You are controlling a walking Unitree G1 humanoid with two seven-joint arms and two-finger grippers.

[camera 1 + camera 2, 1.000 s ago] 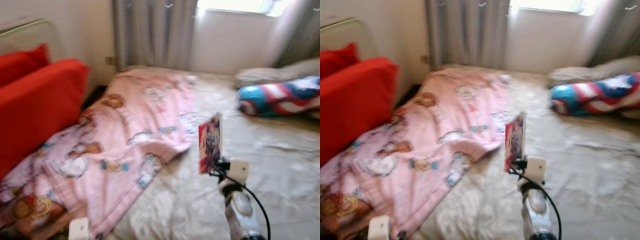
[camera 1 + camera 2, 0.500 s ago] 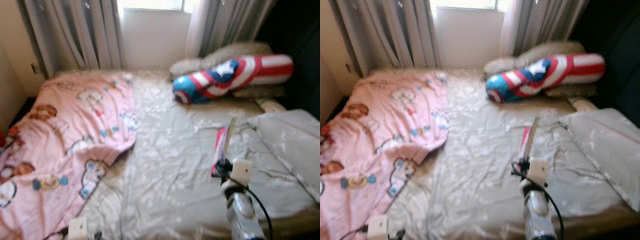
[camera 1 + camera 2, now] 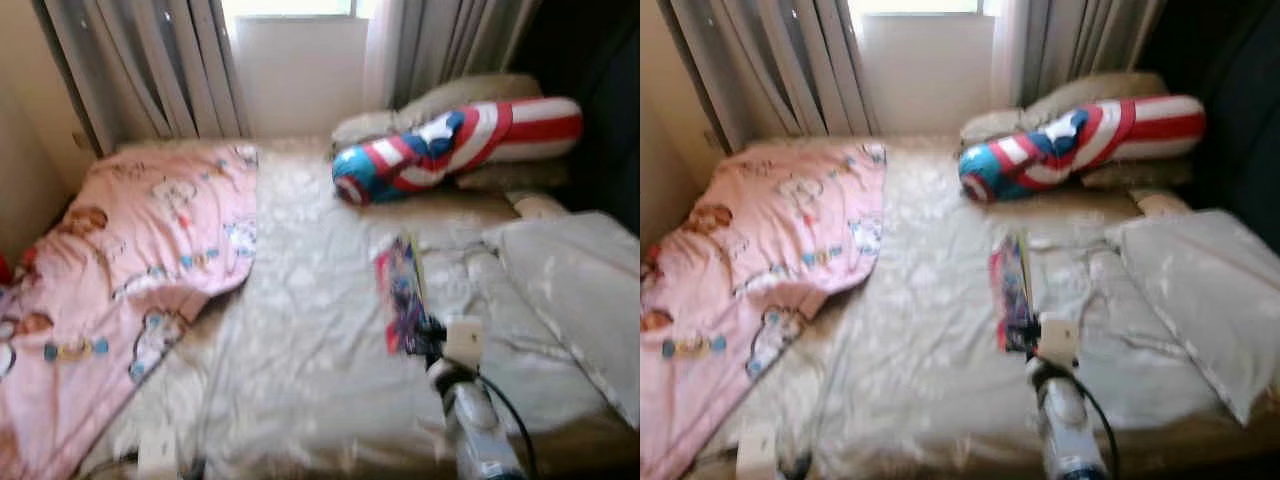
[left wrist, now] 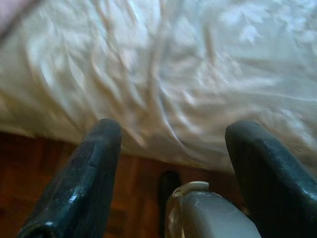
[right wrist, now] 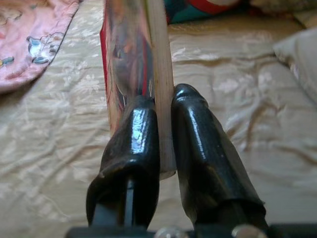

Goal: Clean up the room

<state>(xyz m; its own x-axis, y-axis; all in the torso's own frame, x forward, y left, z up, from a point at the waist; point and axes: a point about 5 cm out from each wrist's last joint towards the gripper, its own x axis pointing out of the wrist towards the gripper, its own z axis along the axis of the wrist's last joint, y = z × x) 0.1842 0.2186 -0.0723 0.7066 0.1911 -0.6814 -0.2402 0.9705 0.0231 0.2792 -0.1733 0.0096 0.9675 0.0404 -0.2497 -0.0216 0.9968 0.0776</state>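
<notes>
A: Seen along the left gripper [image 4: 171,144]?
B: Two black fingers [image 4: 79,183], spread wide, nothing between the pads. One at 7 o'clock, the other at 4 o'clock.
A: Beyond them?
B: Cream sheet [image 4: 198,64] with a pale leaf pattern, creased and rumpled, from 9 through 12 to 3 o'clock. Hangs over the bed's edge.
A: Below the edge?
B: Reddish-brown wood floor [image 4: 29,168], at 8 o'clock and on toward 6.
A: And at 6 o'clock itself?
B: A grey rounded part of the robot [image 4: 208,213], with a dark shape beside it; cannot tell what. All a little blurred.
</notes>
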